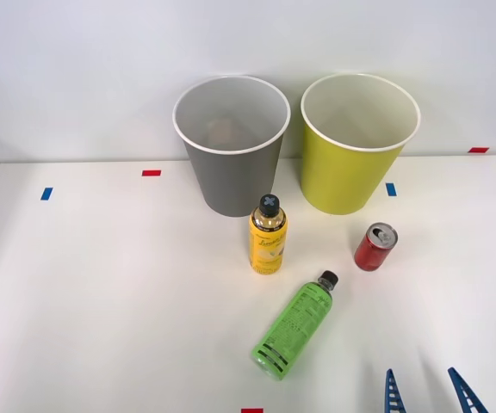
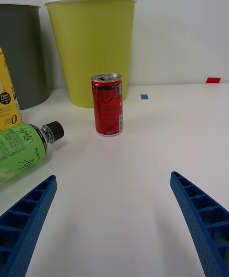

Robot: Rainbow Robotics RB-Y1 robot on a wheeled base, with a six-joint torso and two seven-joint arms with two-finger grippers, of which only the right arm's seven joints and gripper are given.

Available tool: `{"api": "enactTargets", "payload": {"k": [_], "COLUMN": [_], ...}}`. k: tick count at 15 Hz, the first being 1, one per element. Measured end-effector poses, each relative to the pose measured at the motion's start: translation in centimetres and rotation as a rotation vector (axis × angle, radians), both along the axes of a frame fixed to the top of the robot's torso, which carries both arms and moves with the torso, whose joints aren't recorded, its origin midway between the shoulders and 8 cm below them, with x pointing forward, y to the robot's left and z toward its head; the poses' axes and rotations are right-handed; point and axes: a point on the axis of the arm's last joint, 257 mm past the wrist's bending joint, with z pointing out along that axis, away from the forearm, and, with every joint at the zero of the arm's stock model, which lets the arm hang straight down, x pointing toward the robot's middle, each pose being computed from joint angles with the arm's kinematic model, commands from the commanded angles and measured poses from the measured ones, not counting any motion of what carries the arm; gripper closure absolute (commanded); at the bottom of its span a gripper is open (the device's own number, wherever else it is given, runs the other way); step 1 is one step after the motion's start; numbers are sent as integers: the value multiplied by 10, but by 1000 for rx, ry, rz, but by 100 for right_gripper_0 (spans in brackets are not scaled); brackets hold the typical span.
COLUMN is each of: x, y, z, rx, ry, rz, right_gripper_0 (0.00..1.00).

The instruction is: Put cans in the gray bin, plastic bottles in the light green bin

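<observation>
Right gripper (image 1: 429, 391): released, its two blue ribbed fingers (image 2: 200, 219) spread wide with only bare table between them; it hovers low over the near right part of the white table (image 1: 102, 284), holding nothing.
Red can (image 2: 107, 104): upright with its silver top up, straight ahead of the open fingers and near them, roughly centred on the gap between them; free of any contact. In the front view it stands at (image 1: 375, 247).
Green bottle (image 1: 295, 327): lying on its side, ahead of the gripper and off to its left, black cap pointing away from the robot and slightly toward the red can; well apart from the fingers.
Yellow-labelled bottle (image 1: 268, 235): upright, black cap on top, beyond the green bottle and farther to the gripper's left.
Light green bin (image 1: 356, 146): upright, directly beyond the red can as seen from the gripper, at the far side of the table; what lies inside cannot be told.
Gray bin (image 1: 231, 146): upright, just beside the light green bin on its left, farther from the gripper; something dim shows at its bottom but cannot be made out.
Tape marks (image 1: 391, 189): small blue and red patches lie flat on the table.
</observation>
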Motion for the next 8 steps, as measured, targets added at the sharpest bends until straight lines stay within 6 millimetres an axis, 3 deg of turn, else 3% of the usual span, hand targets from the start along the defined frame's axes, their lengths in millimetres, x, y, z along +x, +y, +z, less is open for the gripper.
{"api": "enactTargets", "payload": {"k": [8], "x": [0], "y": [0], "z": [0], "rx": [0], "ry": [0], "rz": [0], "right_gripper_0": [18]}}
